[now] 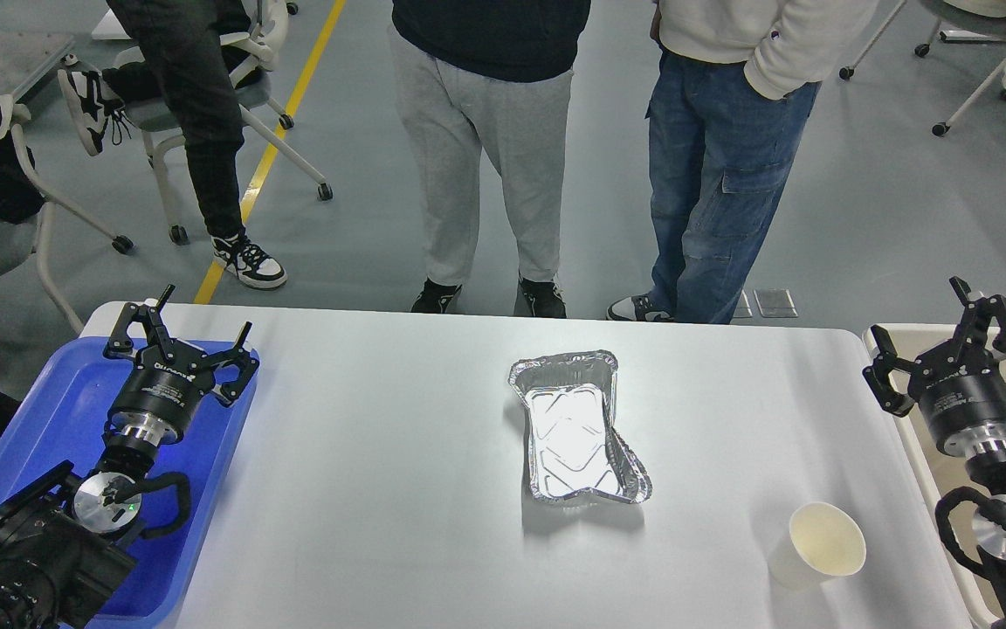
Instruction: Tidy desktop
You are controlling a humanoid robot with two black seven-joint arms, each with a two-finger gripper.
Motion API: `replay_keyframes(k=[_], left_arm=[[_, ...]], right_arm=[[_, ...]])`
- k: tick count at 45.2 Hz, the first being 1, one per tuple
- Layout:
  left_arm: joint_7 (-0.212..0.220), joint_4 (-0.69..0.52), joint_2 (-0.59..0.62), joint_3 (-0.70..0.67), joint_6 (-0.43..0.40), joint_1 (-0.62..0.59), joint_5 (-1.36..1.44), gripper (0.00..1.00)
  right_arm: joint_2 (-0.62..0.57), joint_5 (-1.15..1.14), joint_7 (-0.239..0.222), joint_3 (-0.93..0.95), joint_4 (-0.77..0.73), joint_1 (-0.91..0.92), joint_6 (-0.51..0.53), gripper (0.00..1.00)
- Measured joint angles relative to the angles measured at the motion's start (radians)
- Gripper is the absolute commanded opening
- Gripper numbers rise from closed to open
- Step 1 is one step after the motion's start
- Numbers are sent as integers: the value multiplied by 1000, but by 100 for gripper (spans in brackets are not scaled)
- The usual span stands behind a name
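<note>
The white-grey desktop fills the middle of the head view. A dented foil tray lies empty near its centre. A white paper cup stands upright at the front right, mouth up. My left gripper hovers open over the blue tray at the left edge, holding nothing. My right gripper stands open over the beige bin at the right edge, also with nothing in it. Both grippers are well apart from the foil tray and cup.
Two people stand right behind the table's far edge, feet close to it. A seated person and rolling chairs are at the back left. A yellow floor line runs away from the table.
</note>
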Motion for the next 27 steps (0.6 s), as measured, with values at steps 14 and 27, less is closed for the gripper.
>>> replay_keyframes(k=[14, 27], left_arm=[[0, 0, 0, 0, 0, 0, 0, 100], [0, 0, 0, 0, 0, 0, 0, 100]], right_arm=[[-2, 0, 0, -1, 3, -2, 0, 100], [-17, 1, 0, 0, 4, -5, 0, 100]])
